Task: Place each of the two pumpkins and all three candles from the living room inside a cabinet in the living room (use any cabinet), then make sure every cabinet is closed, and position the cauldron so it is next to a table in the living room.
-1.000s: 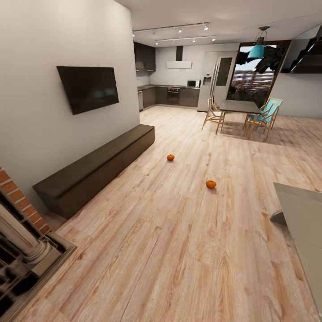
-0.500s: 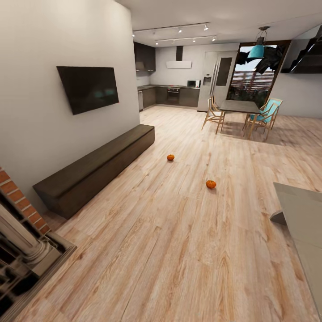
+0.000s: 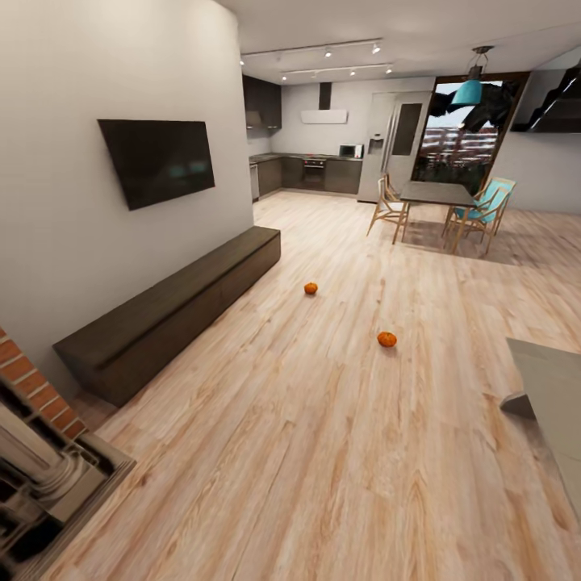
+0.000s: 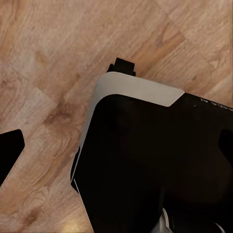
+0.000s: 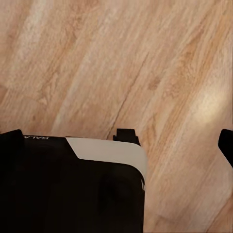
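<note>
Two pumpkins (image 3: 311,288) (image 3: 387,340) lie on open floor (image 3: 323,452) near the closed cabinet (image 3: 173,311); the robot seems to be approaching, a pickup likely next; finger state cannot be told.

From the head we look forward and down across the living room, along the floor (image 3: 323,452) toward the far kitchen, with the cabinet (image 3: 173,311) at the wall on our left and a table (image 3: 557,395) corner at the right edge. Each wrist camera points steeply down at the same plank floor from close above, past our own black-and-white base (image 4: 145,160). That flooring is what all three views share.
</note>
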